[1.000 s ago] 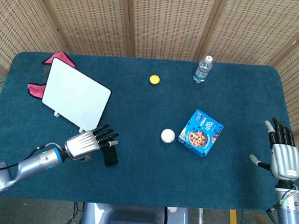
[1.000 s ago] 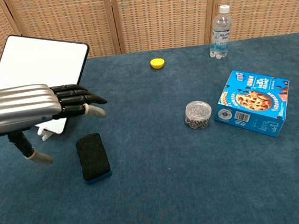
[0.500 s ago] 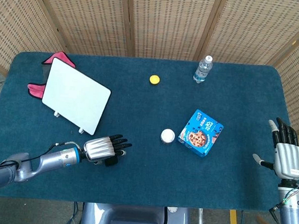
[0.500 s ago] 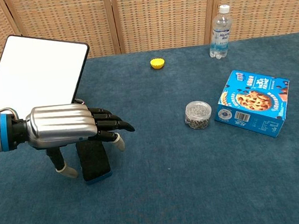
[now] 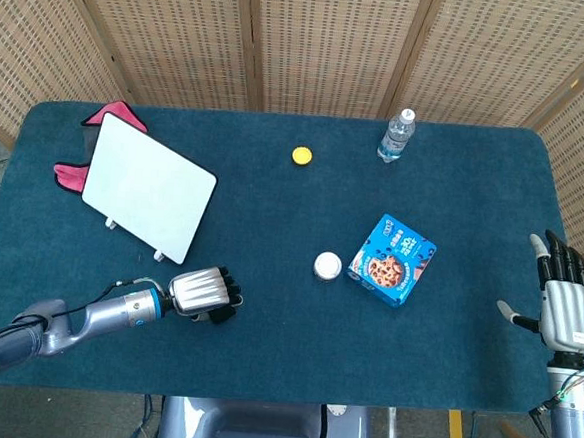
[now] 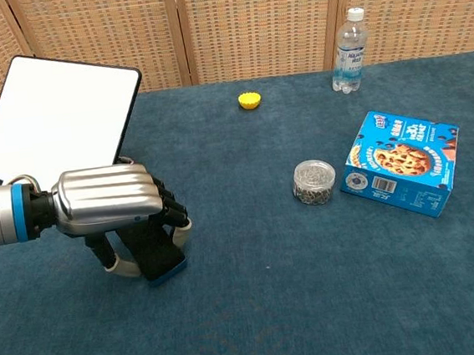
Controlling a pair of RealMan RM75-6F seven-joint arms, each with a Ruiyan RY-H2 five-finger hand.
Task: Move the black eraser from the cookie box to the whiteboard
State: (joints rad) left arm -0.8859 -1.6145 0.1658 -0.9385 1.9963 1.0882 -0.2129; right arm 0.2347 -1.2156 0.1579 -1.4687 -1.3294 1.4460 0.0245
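Fingers of left hand (image 6: 110, 211) curl around the eraser (image 6: 162, 253) near the whiteboard (image 6: 55, 119); a loose grip could drop it short, while right hand (image 5: 563, 308) hangs open.

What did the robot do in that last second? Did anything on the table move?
The left hand came down over the black eraser and curled its fingers around it; before, they were stretched out above it. The right hand drifted slightly outward, open. The whiteboard and cookie box stayed put.
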